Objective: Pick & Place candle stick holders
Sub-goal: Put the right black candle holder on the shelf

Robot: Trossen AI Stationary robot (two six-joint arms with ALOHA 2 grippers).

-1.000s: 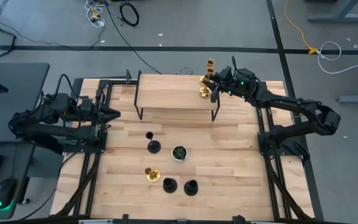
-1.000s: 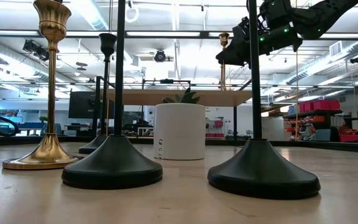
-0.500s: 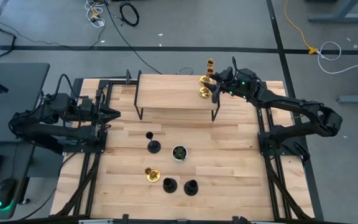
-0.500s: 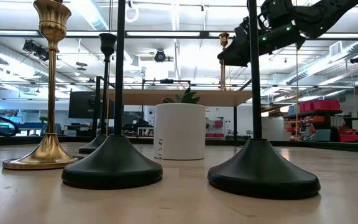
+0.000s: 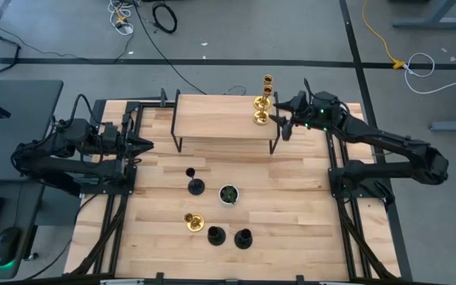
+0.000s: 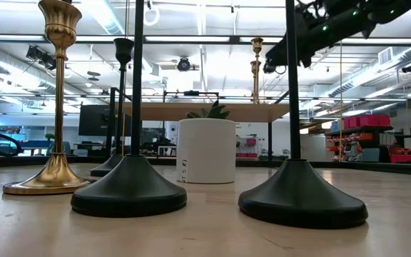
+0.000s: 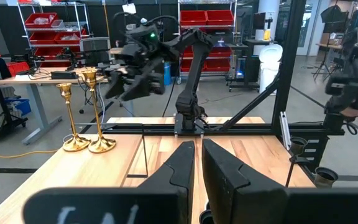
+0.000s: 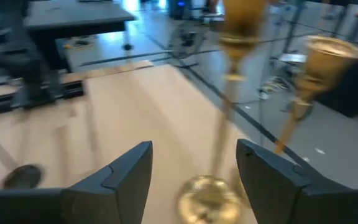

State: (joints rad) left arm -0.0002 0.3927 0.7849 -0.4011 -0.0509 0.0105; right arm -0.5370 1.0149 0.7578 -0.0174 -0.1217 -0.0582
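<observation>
Two gold candle stick holders (image 5: pixel 260 119) (image 5: pixel 261 102) stand upright on their bases at the right end of the raised wooden shelf (image 5: pixel 220 117). My right gripper (image 5: pixel 283 125) hangs open just right of them, touching nothing. In the right wrist view the nearer gold holder (image 8: pixel 224 118) stands beyond the spread fingers (image 8: pixel 124 177). On the table below stand a third gold holder (image 5: pixel 193 222) and three black ones (image 5: pixel 195 186) (image 5: pixel 215 235) (image 5: pixel 243 237). My left gripper (image 5: pixel 145 144) waits shut at the table's left side.
A small white pot with a green plant (image 5: pixel 228 194) stands among the holders on the table. The shelf rests on thin black legs (image 5: pixel 274 146). Bare tabletop (image 5: pixel 307 214) lies to the right of the holders. Black frame rails (image 5: pixel 109 214) run along both sides.
My right gripper has opened and let go of the nearer gold holder on the shelf. It has then drawn back toward the table's right edge and risen a little. The holder stays upright on the shelf next to the other gold one.
</observation>
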